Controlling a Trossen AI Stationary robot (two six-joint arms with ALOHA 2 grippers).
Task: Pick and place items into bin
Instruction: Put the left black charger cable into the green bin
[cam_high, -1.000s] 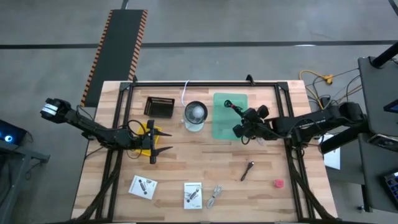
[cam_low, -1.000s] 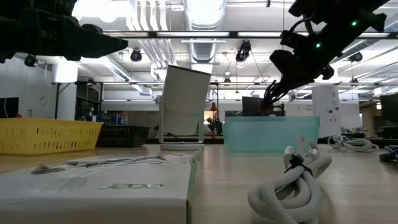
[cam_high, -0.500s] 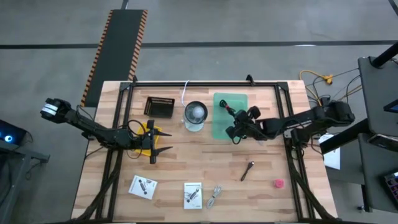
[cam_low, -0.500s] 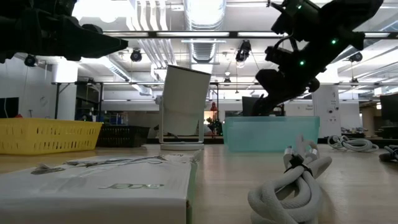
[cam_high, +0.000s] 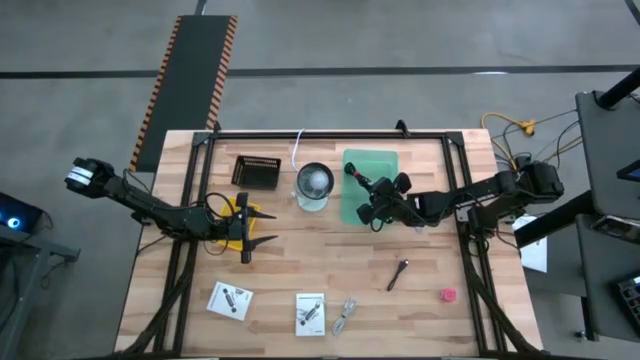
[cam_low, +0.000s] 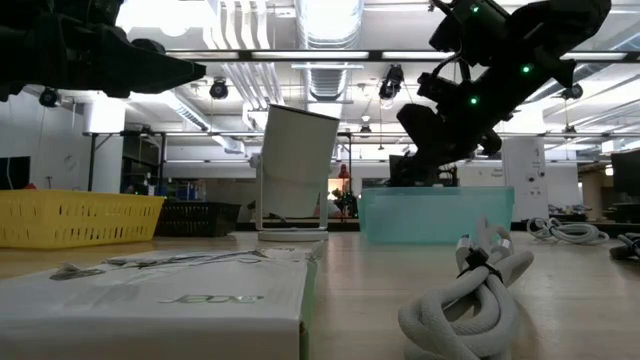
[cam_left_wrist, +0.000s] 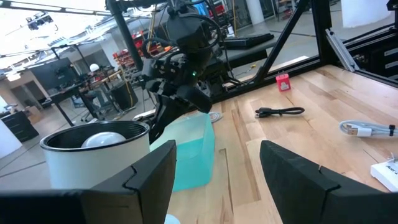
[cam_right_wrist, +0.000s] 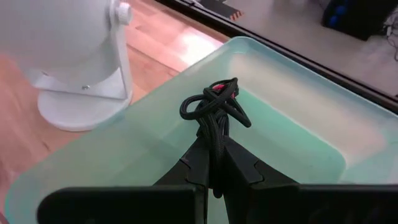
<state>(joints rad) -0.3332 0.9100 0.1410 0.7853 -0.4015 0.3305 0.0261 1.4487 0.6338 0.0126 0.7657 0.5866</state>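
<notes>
So the black-and-red coiled cable (cam_right_wrist: 214, 104) was pinched in the right gripper (cam_right_wrist: 212, 163), fingers pressed tight on its lower strands, knot sticking out past the tips. It hung right over the translucent green plastic bin (cam_right_wrist: 292, 134), not resting on the bottom as far as I could tell. Looked to me like it was held there purely for a drop-in.

Beside the bin sat a white round pedestal thing (cam_high: 313, 186), close enough that the gripper had to keep clear of it.

The left gripper (cam_high: 252, 227) waited well off on the other side of the table, fingers partly open and holding nothing.

Several other things were out on the wood near the front edge: dark bundled cable (cam_high: 398, 273), pink-red lump (cam_high: 447, 295), grey bundled cable (cam_high: 346, 315) and two white printed boxes (cam_high: 230, 300).
</notes>
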